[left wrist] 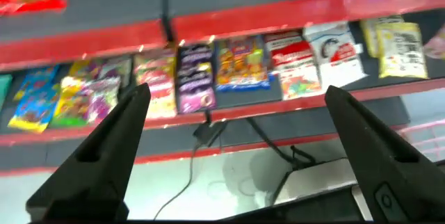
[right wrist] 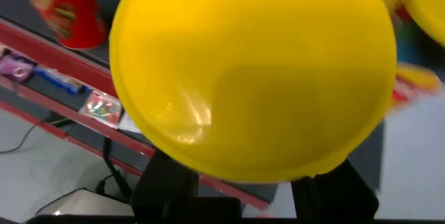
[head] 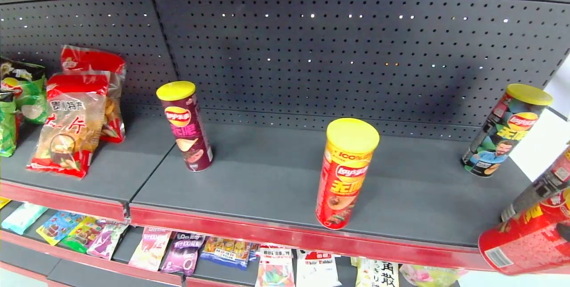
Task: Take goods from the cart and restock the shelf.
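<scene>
- Red chip can (head: 525,238) is lying tilted at the lower right, just off the front edge of the shelf (head: 267,189) and not on it yet.
- Right gripper (right wrist: 247,196) is clamped on its body, one finger either side, just below the yellow lid (right wrist: 250,71).
- Left gripper (left wrist: 238,95) is spread wide with nothing in it, facing the lower shelves.
- Looks like mid-carry to me. Next it needs tipping upright and setting down in the bare stretch between the standing red can (head: 345,173) and the far-right can (head: 505,131) further back.
</scene>
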You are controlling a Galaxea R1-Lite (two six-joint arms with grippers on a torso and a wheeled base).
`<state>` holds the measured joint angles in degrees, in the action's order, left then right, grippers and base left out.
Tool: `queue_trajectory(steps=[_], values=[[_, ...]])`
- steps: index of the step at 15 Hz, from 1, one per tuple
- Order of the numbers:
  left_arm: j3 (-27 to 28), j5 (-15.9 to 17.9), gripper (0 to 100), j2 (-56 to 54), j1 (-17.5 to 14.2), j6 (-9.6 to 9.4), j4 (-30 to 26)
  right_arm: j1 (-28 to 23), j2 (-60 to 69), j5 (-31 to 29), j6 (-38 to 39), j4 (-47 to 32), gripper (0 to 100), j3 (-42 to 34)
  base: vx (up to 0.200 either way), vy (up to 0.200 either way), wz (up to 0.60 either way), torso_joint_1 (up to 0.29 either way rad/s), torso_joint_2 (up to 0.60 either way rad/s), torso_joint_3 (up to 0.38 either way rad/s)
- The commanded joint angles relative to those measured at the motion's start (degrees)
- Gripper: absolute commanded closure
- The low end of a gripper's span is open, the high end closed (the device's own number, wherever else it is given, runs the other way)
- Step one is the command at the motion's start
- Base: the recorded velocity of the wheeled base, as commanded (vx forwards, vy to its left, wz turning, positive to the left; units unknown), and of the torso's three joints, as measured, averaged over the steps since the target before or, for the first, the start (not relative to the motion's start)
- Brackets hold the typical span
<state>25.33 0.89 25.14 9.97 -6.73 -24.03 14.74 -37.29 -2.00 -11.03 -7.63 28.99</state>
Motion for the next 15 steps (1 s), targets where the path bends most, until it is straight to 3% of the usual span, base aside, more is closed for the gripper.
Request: queue_trajectory(steps=[1,5,9,10,15], values=[[-2.4,0.1,0,-3.8,0.0,-0.74,0.0,0.4,-2.3,2.9,-0.3,-0.1,100,3.6,0.0,0.0,0.0,0.0,0.0,0.0],[-7.3,-0.7,0,-10.3,0.0,-0.65,0.1,2.5,-18.1,5.9,0.0,2.6,100,11.3,0.0,0.0,0.0,0.0,0.0,0.0],[-9.8,-0.5,0,-19.2,0.0,0.58,-0.4,3.2,-35.5,5.7,-0.4,22.1,100,11.6,0.0,0.0,0.0,0.0,0.0,0.0],[-10.5,-1.0,0,-19.4,0.0,2.6,0.6,4.9,-39.1,5.8,0.0,24.9,100,13.1,0.0,0.0,0.0,0.0,0.0,0.0],[-12.7,-1.9,0,-19.5,0.0,3.3,2.5,7.7,-47.8,4.7,-0.1,24.7,100,20.8,0.0,0.0,0.0,0.0,0.0,0.0]])
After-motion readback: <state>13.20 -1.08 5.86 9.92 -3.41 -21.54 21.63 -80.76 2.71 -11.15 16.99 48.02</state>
